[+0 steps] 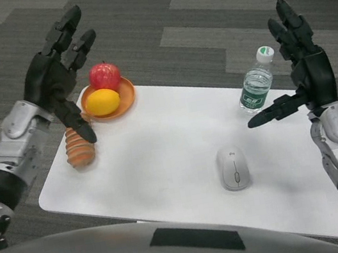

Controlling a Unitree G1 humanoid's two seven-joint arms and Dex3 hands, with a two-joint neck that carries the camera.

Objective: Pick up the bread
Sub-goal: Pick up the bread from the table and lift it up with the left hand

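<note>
The bread (79, 148), a brown ridged loaf, lies on the white table (162, 160) near its left edge. My left hand (57, 77) hovers just above and behind it, fingers spread, its thumb pointing down over the loaf's far end; it holds nothing. My right hand (299, 69) is raised over the table's right side, fingers spread and empty, far from the bread.
An orange plate (123, 98) with a red apple (104, 76) and a yellow fruit (102, 102) sits at the back left, just behind the bread. A water bottle (257, 84) stands by my right hand. A white mouse (232, 168) lies mid-right.
</note>
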